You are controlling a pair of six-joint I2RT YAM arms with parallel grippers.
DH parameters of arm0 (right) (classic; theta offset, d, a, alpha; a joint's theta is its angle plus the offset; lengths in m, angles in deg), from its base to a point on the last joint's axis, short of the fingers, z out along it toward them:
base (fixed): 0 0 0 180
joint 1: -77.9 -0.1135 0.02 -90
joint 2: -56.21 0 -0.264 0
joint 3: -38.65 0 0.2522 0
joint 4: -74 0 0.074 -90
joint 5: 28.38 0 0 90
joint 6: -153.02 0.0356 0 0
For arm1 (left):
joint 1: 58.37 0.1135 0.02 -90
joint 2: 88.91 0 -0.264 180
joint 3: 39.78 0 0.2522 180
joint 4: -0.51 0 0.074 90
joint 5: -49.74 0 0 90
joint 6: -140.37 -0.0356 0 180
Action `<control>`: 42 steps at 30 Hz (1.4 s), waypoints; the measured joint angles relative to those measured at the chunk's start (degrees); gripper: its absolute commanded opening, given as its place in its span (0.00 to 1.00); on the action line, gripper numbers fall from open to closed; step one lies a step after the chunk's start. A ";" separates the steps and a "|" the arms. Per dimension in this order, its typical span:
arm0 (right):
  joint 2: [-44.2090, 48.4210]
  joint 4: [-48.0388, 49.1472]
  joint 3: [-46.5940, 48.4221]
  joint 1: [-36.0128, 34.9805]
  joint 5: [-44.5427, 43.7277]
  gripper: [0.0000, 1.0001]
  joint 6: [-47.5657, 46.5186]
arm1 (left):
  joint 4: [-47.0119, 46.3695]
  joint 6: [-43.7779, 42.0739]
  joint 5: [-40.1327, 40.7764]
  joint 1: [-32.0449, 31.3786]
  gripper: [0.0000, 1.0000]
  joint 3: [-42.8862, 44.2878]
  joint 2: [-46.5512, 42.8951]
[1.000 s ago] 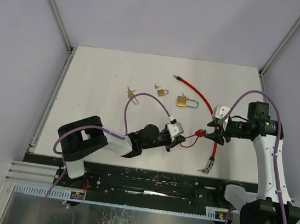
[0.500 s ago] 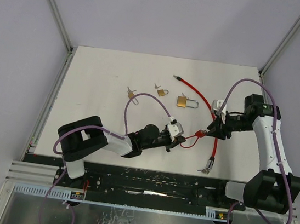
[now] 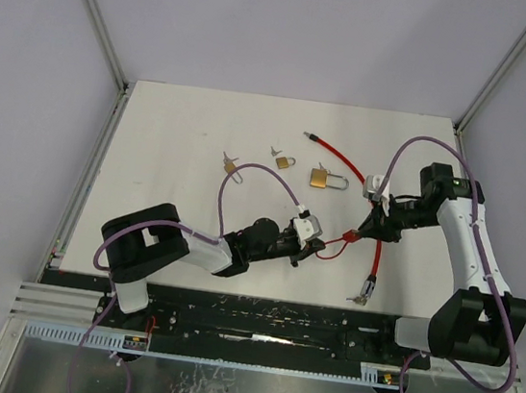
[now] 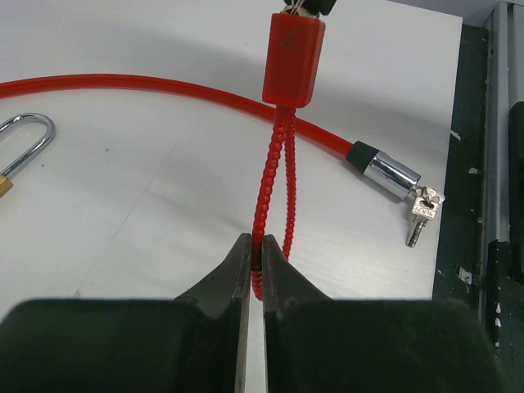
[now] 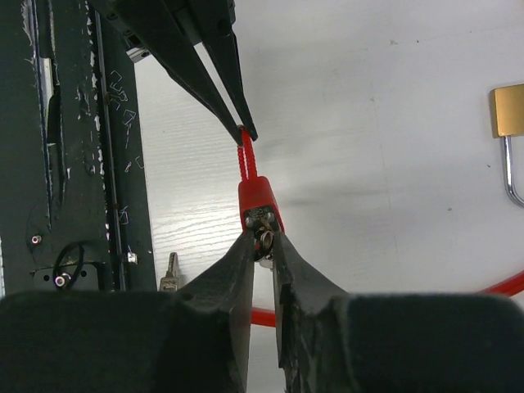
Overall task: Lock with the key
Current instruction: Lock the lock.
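Note:
A small red lock with a ribbed red loop hangs between my two grippers. My left gripper is shut on the loop, with the lock body beyond its tips. My right gripper is shut on a small metal key that sits in the end of the lock body. In the right wrist view its jaws pinch the key, and the left fingers reach in from above.
A red cable lock runs from the far middle to a metal end with keys near the front. Three brass padlocks and a loose key lie farther back. The black base rail is close by.
My right arm has shifted and its wrist has turned, while its gripper stays at the red lock. The left arm has not moved.

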 measured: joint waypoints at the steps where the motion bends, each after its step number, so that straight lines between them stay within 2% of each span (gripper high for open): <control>1: -0.20 0.00 0.00 -0.28 -0.24 0.15 0.02 | 0.00 0.00 -0.02 0.00 0.00 0.00 0.00; 4: -0.44 -0.02 0.00 -0.63 -0.98 0.15 -0.04 | 0.24 -0.02 -0.02 0.00 0.00 -0.04 0.00; 9: -0.44 -0.20 0.17 -0.85 -2.60 0.22 -0.20 | 0.28 -0.04 -0.09 0.00 0.00 -0.04 0.00; 23: -0.44 -0.15 0.66 -1.38 -4.94 0.29 0.37 | 0.02 -0.04 -0.28 0.00 0.00 -0.04 0.00; 26: -0.42 0.07 0.66 -1.42 -5.27 0.25 0.79 | 0.02 -0.04 -0.26 0.00 0.00 -0.04 0.00; 38: 0.15 -0.17 0.63 -2.23 -6.67 0.00 -0.76 | 0.07 -0.07 -0.31 0.00 0.00 -0.11 0.00; 42: 1.22 -1.16 0.63 -2.80 -6.95 0.00 -4.61 | 0.07 -0.17 -0.52 0.00 0.00 -0.11 0.00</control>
